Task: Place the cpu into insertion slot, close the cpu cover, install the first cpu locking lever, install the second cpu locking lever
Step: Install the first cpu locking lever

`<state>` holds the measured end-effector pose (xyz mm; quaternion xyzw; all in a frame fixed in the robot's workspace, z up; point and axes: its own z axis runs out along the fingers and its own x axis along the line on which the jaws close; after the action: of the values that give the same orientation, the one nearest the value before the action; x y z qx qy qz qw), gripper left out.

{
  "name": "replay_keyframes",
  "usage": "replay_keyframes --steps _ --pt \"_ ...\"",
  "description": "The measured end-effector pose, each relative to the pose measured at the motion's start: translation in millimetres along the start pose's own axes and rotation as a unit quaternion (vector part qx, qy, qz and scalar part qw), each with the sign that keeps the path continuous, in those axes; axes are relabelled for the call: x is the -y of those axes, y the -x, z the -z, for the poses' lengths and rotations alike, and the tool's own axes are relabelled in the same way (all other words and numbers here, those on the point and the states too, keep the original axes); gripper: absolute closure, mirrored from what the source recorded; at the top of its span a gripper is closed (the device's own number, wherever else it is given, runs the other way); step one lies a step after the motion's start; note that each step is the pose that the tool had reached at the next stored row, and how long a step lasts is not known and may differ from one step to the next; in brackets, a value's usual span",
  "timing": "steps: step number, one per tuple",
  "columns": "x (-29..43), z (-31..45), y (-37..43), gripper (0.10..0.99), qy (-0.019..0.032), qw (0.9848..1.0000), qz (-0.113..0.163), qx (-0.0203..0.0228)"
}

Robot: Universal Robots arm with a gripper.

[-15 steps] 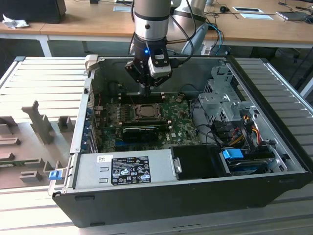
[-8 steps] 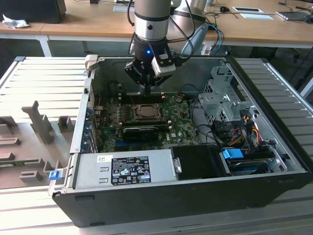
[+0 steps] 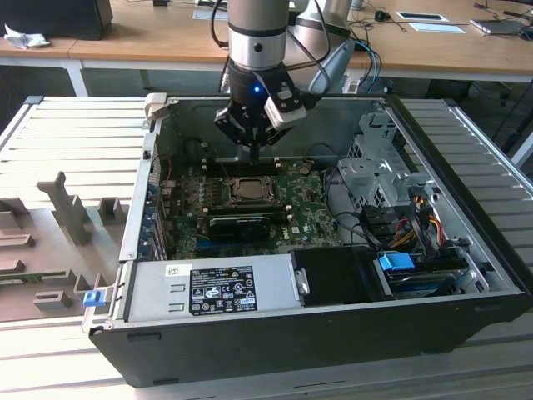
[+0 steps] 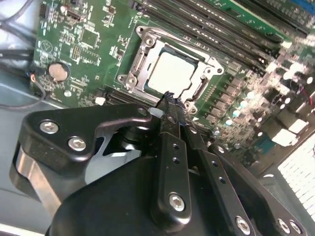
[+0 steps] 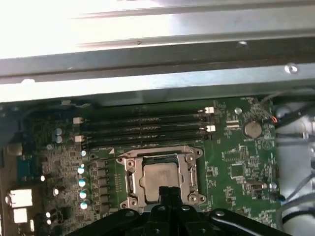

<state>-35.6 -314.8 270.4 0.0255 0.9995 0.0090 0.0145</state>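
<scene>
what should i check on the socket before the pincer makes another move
1. cpu in the insertion slot: ok, its pale face lies flat inside.
2. cpu cover down: ok, the frame lies around the chip's face.
3. Locking levers latched: cannot tell.
4. pincer empty: ok, fingers shut with nothing between them.
5. Pincer clear of the cover: cannot tell, its tips sit near the frame's edge in both wrist views.

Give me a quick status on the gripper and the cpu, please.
Gripper shut, empty, hovering by the socket's edge. Cpu seated in insertion slot, cpu cover down around it. Nothing in the way.
</scene>
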Motion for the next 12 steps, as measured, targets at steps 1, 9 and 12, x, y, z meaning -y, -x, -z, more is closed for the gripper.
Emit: replay_keyframes --steps 1,9,12 --pt "0.0 -0.4 0.0 0.980 0.0003 0.9999 0.011 -0.0002" --pt "1.9 -3.1 -36.8 0.980 0.0043 0.9998 0.019 0.0006" --pt "2.2 -3.6 -43.6 0.980 0.0044 0.9998 0.019 0.0006"
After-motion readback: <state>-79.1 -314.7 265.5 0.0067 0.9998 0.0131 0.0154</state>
